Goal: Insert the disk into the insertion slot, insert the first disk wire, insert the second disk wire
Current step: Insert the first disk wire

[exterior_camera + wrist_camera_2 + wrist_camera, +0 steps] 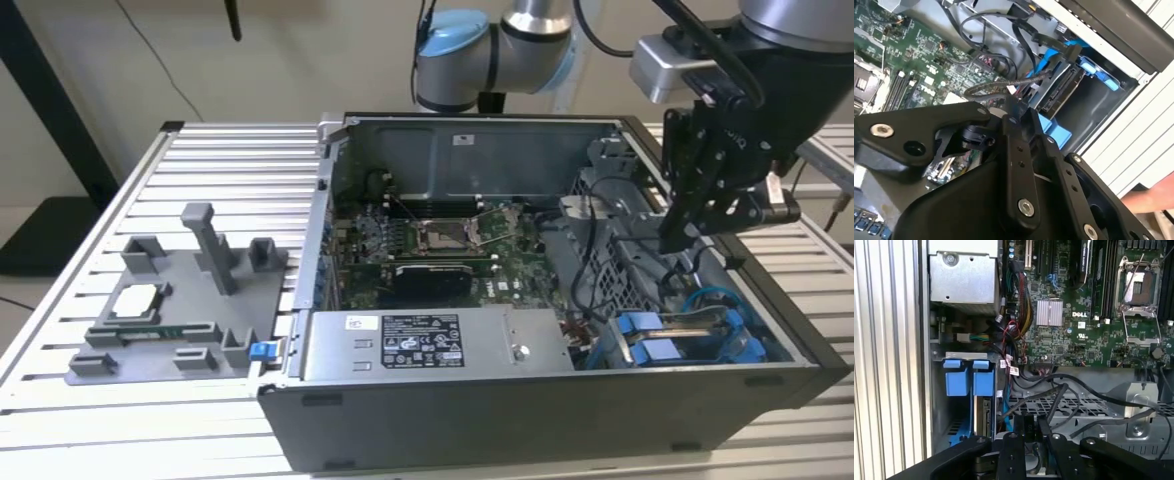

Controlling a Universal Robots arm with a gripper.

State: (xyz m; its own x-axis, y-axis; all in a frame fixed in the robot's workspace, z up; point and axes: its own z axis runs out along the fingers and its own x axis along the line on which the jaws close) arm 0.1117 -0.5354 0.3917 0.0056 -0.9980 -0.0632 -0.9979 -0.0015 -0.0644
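The disk, silver-grey in its blue carrier, sits inside the insertion slot of the drive cage, connector edge facing out. In the exterior view the blue carrier tabs show at the case's near right corner. My gripper hangs over the perforated cage, just beside the disk's connector end. Its fingers come together on a black disk wire that rises from between them. A braided cable passes right by the tips.
The open computer case lies on a slatted aluminium table. Inside are the motherboard with its CPU socket, the power-supply box and loose cable bundles. A grey fixture stands at the exterior view's left. A hand is nearby.
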